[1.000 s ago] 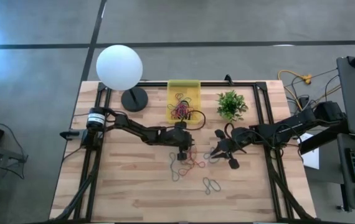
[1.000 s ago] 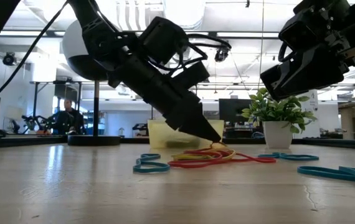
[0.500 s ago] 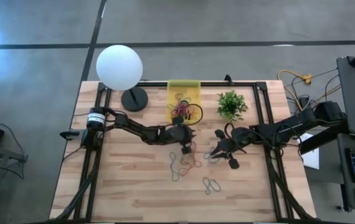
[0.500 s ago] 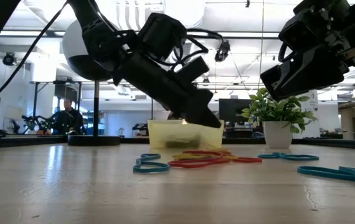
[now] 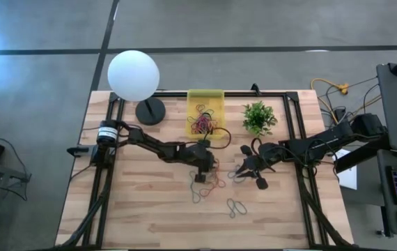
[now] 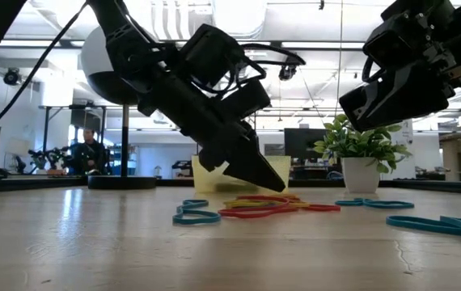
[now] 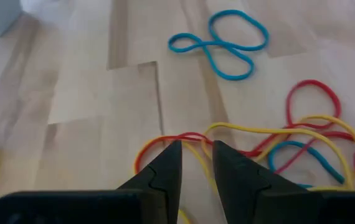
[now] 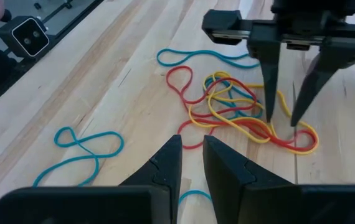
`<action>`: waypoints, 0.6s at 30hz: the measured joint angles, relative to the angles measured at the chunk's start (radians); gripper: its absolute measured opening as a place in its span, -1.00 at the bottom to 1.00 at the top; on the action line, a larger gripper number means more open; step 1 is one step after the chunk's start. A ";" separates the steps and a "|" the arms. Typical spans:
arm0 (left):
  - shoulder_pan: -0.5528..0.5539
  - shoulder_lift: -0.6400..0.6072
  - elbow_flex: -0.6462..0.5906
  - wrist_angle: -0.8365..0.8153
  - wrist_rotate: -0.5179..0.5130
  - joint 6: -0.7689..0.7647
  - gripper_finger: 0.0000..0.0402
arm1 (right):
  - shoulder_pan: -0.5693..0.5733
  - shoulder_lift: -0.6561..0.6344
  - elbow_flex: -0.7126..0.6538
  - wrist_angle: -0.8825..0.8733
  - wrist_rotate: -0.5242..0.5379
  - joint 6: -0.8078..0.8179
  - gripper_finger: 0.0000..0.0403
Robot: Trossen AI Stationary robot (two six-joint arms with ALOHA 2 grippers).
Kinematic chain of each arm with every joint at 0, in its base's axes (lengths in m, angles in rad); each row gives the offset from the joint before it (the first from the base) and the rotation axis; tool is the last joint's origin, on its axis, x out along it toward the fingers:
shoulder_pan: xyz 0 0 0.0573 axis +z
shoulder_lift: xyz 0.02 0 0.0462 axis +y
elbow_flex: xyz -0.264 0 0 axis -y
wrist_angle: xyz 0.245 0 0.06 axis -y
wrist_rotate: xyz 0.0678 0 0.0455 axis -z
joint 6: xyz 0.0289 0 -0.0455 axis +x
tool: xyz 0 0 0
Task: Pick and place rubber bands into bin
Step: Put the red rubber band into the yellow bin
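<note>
A tangle of red, yellow and blue rubber bands (image 5: pixel 212 183) (image 6: pixel 263 206) (image 7: pixel 308 143) (image 8: pixel 240 112) lies flat on the wooden table. The yellow bin (image 5: pixel 205 104) (image 6: pixel 202 174) stands at the far edge with several bands in it. My left gripper (image 5: pixel 204 171) (image 6: pixel 272 184) (image 7: pixel 196 146) (image 8: pixel 283 118) slants down with its tips just over the tangle. It is open by a narrow gap and holds nothing. My right gripper (image 5: pixel 239 172) (image 8: pixel 191 140) hangs higher, to the right of the tangle, open by a narrow gap and holding nothing.
Single blue bands (image 7: pixel 221 43) (image 8: pixel 84 149) (image 5: pixel 237 207) lie loose near the tangle. A small green plant (image 5: pixel 258 117) (image 6: pixel 360 153) stands right of the bin, and a white globe lamp (image 5: pixel 134 75) at the far left. A black frame (image 5: pixel 296 139) edges the table.
My left gripper rose off the tangle and has come down again to just above it, turning a little at the wrist. The yellow band that its tip had drawn up now lies flat with the others.
</note>
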 joint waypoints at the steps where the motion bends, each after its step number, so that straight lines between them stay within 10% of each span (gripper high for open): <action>1: 0.000 0.000 0.000 0.000 0.003 0.004 -0.63 | 0.000 0.000 0.000 0.000 0.000 0.000 -0.72; 18: 0.022 0.000 -0.001 0.014 0.018 0.022 -0.63 | 0.000 0.000 0.000 0.002 0.001 0.001 -0.72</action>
